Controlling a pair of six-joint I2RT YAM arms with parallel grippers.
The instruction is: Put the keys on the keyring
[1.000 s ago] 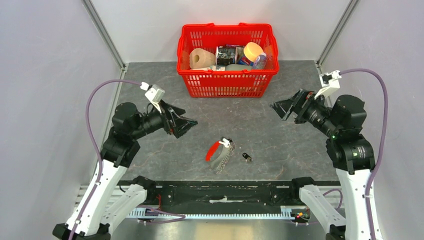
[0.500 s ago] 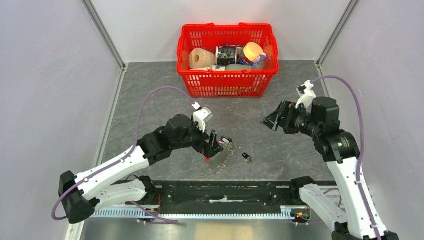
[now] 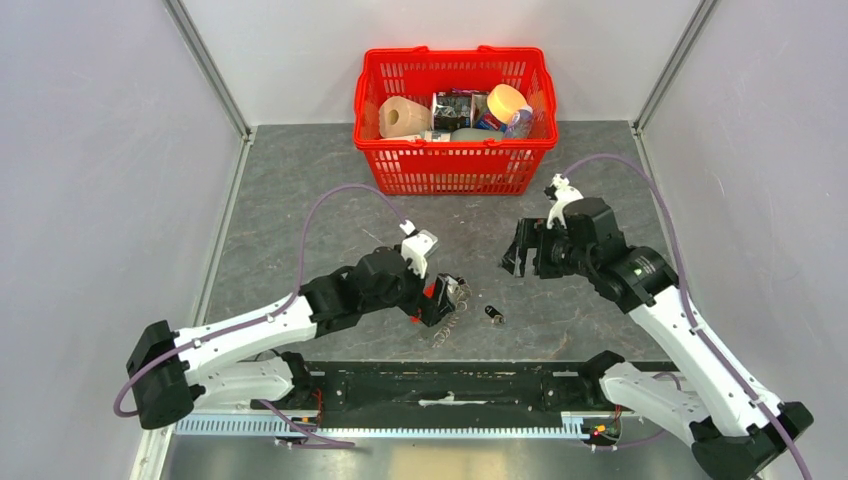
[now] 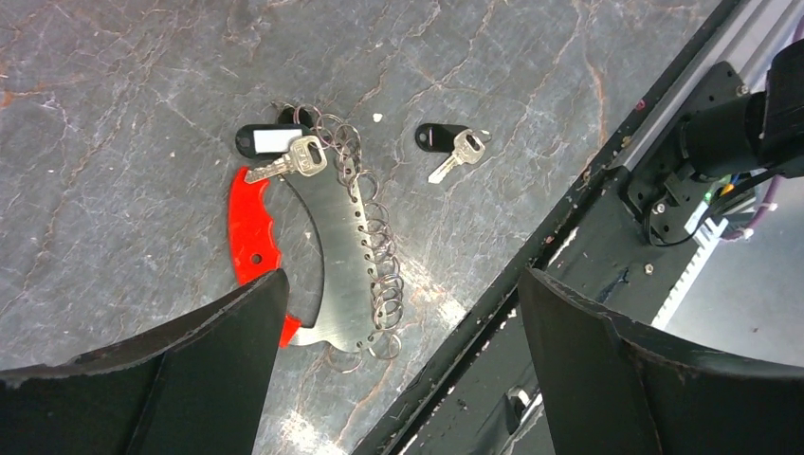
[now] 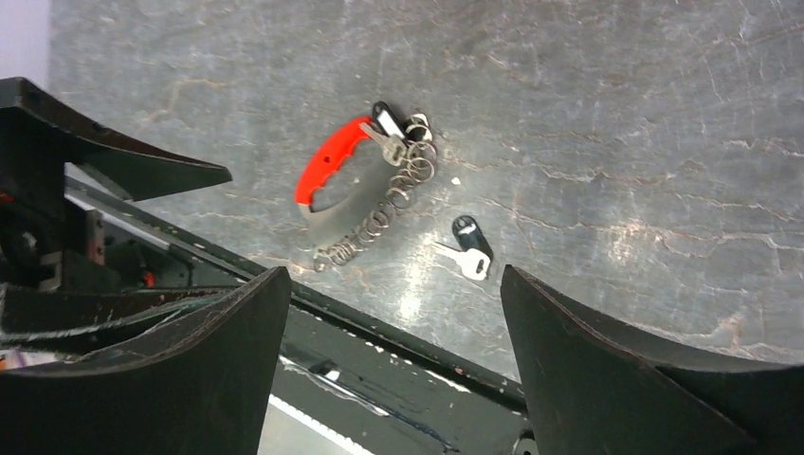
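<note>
The keyring (image 3: pixel 451 318), a red curved strap with a silvery plate, a row of rings and a small tagged key, lies on the grey table near the front edge. It shows nearly whole in the left wrist view (image 4: pixel 337 265) and whole in the right wrist view (image 5: pixel 332 171). The key (image 3: pixel 493 315), silvery with a black tag, lies apart to its right (image 4: pixel 446 144) (image 5: pixel 468 248). My left gripper (image 3: pixel 437 300) is open and empty, well above the keyring's left part (image 4: pixel 400 280). My right gripper (image 3: pixel 515 258) is open and empty, above and behind the key (image 5: pixel 395 275).
A red basket (image 3: pixel 455 165) holding several groceries stands at the back centre. A black rail (image 3: pixel 450 378) runs along the table's front edge, close to the keyring and key. Grey walls enclose the left and right sides.
My left arm has swung right and down from the left side to over the keyring. My right arm has moved left and lower toward the key. Keyring and key have not moved.
</note>
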